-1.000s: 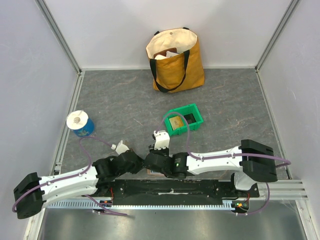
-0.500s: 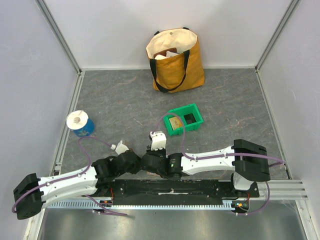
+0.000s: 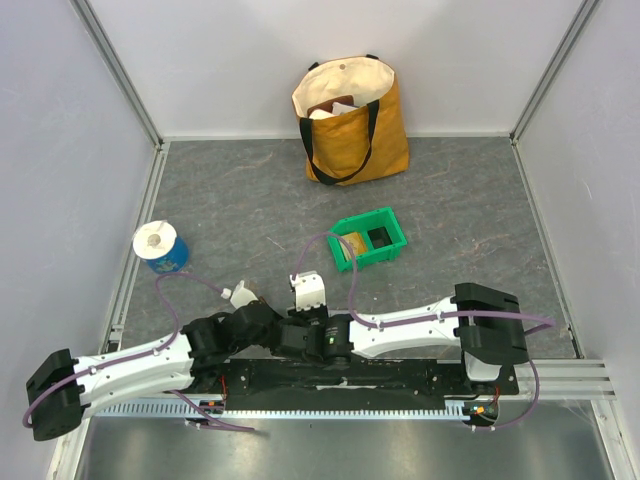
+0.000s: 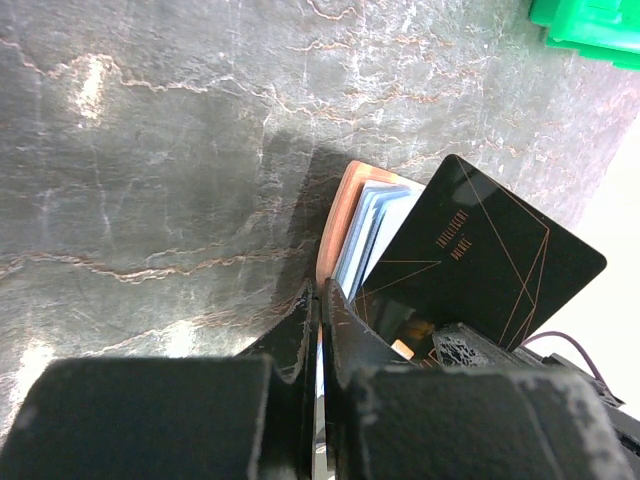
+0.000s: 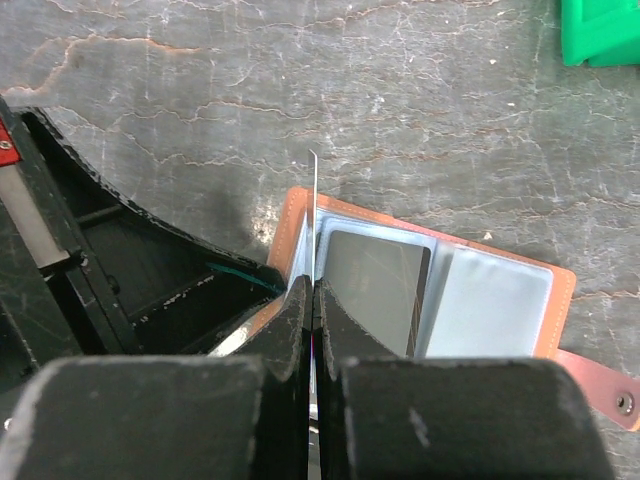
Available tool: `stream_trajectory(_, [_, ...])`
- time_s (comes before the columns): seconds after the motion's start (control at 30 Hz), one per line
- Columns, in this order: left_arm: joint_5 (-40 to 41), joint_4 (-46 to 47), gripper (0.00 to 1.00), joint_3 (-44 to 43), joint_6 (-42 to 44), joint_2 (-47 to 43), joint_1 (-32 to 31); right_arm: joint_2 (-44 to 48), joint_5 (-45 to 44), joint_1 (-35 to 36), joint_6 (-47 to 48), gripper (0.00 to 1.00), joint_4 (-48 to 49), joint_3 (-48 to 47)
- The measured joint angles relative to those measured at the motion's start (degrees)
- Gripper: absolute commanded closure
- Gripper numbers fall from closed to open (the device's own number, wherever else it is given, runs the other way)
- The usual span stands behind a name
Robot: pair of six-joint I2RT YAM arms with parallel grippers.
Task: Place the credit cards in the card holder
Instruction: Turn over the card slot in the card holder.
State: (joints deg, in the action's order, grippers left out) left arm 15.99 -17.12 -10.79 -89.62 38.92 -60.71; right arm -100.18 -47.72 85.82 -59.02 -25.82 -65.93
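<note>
At the near edge of the table (image 3: 250, 200), the card holder (image 5: 492, 300) lies open. It is probably soft and floppy, best taken by its cover edge, where the left gripper (image 4: 320, 300) pinches it with jaws pressed together. Just beside it, the right gripper (image 5: 312, 292) clamps a dark credit card (image 4: 480, 250) on edge over the sleeves; the card looks light, stiff and slick. Beyond stands the green bin (image 3: 368, 240).

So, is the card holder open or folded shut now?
Open: the right wrist view shows the card holder spread, blue-grey sleeves exposed, snap tab loose.
</note>
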Motion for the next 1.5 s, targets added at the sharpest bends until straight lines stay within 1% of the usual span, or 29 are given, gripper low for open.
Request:
stream_trajectory(0.5, [0.0, -0.33, 0.98, 0.0, 0.0, -1.27, 0.0, -0.04, -0.74, 0.22, 0.37, 1.0, -2.34, -0.68])
stream_trajectory(0.67, [0.02, -0.35, 0.98, 0.0, 0.0, -2.34, 0.0, -0.87, -2.29, 0.22, 0.11, 1.0, -7.26, -2.82])
stream_trajectory(0.9, [0.04, -0.39, 0.98, 0.0, 0.0, -2.86, 0.0, -0.74, -3.65, 0.22, -1.29, 1.0, -13.03, -2.86])
stream_trajectory(1.27, [0.24, -0.55, 0.98, 0.33, -0.02, -2.54, 0.0, 7.54, -3.8, -0.79, -4.42, 1.0, -16.57, 1.95])
stream_trajectory(1.43, [0.35, -0.63, 0.98, 1.75, -0.04, -2.32, 0.0, 13.4, -2.97, -1.44, -4.9, 1.0, -16.41, 5.44])
stream_trajectory(1.5, [0.44, -0.74, 0.98, 2.12, -0.07, -1.73, 0.0, 15.96, -1.05, -2.03, -5.05, 1.0, -15.1, 7.43])
